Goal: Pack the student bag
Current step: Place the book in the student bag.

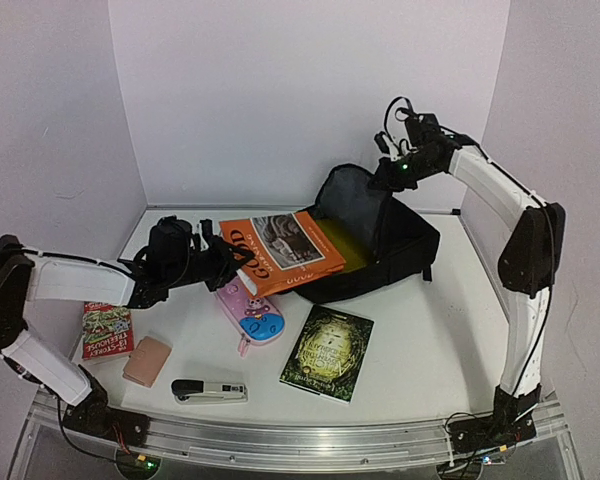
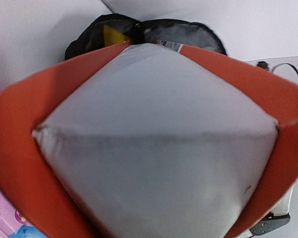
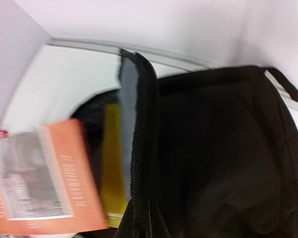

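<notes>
The black student bag (image 1: 400,240) lies at the back of the table with its flap held up and the grey lining showing. My right gripper (image 1: 388,178) is shut on the flap's zip edge (image 3: 141,148) and holds it raised. A yellow book (image 3: 113,158) lies inside. My left gripper (image 1: 225,262) is shut on an orange book (image 1: 280,255) and holds it above the table, its far end over the bag's mouth. In the left wrist view the book's pages (image 2: 159,148) fill the frame and hide the fingers; the bag (image 2: 184,34) lies just beyond.
A pink pencil case (image 1: 250,312) lies under the held book. A dark green book (image 1: 328,352), a stapler (image 1: 210,390), a small pink wallet (image 1: 146,361) and a red booklet (image 1: 105,330) lie on the near table. White walls enclose the back and sides.
</notes>
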`<action>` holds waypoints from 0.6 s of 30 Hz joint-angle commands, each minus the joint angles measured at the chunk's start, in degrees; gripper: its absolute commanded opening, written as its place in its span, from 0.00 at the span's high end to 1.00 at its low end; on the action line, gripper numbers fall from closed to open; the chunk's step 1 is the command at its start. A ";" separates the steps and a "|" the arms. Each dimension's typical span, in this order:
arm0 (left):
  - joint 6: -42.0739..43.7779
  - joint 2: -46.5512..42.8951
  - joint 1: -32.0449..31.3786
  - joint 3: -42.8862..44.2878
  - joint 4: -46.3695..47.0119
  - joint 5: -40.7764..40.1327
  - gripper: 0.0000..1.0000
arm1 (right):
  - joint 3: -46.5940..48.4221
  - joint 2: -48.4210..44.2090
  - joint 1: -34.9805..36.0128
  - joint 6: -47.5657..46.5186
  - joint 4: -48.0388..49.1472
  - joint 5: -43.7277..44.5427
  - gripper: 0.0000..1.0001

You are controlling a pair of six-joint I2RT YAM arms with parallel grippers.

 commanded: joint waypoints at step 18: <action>-15.75 26.46 1.35 18.43 21.74 12.24 1.00 | -6.07 -8.06 1.28 8.12 6.27 -21.12 1.00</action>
